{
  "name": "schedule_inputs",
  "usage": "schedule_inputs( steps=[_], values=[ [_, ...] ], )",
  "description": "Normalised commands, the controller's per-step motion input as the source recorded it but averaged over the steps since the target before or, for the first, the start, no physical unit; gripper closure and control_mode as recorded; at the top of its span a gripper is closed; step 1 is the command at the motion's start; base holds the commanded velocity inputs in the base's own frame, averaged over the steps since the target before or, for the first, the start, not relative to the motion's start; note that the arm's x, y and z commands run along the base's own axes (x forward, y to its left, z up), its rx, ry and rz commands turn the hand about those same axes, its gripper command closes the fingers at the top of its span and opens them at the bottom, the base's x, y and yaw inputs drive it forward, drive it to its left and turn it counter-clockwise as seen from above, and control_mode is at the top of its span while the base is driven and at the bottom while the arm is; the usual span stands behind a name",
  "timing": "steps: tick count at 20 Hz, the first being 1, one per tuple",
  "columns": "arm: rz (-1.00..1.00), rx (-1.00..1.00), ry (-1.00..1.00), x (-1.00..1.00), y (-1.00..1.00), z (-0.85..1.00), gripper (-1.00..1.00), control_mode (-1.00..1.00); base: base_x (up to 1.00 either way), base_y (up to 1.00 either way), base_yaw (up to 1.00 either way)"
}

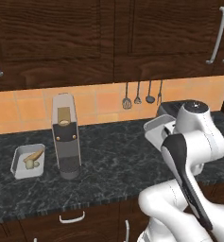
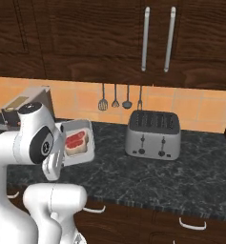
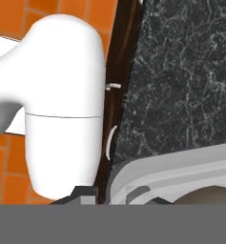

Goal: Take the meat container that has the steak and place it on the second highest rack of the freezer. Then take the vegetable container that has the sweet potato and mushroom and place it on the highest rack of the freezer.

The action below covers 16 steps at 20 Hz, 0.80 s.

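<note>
**Kid:** Where is the meat?

**Me:** The small flat red steak [image 2: 75, 140] lies in its shallow grey tray [image 2: 87, 153], at the middle left of the right base view. The tray is up in the air, off the dark speckled stone counter [image 2: 181, 176], tipped so you can look inside. My gripper is clenched on the tray's rim, I think. In the hand view the grey rim [image 3: 171, 171] sits right at my fingers, though the tips are hard to make out.

**Kid:** Why lift it?

**Me:** It has to go into the freezer, on the second shelf from the top. I must carry it there without letting the steak slide out.

**Kid:** And the other tray?

**Me:** That grey tray [image 1: 16, 163] rests at the left of the left base view. It holds the long tan sweet potato [image 1: 34, 155] and the little pale mushroom [image 1: 30, 164], just beside the tall silver coffee machine [image 1: 65, 137]. It waits for its turn.

**Kid:** What's the silver box?

**Me:** A shiny toaster [image 2: 153, 135], well apart from my tray.
</note>
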Motion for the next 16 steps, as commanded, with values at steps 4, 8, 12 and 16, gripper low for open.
schedule_inputs(
  steps=[4, 8, 12, 16],
  values=[
    [0.00, 0.01, -0.05, -0.04, -0.05, 0.00, 1.00, 1.00, -0.15, -0.12, 0.00],
    [0.00, 0.00, 0.00, 0.00, 0.00, 0.00, 1.00, 1.00, -0.58, -0.36, -0.02],
    [0.00, 0.00, 0.00, 0.00, 0.00, 0.00, 1.00, 1.00, -0.66, -0.36, -0.38],
    [0.00, 0.00, 0.00, 0.00, 0.00, 0.00, 1.00, 1.00, -0.36, -0.01, -0.72]
  ],
)
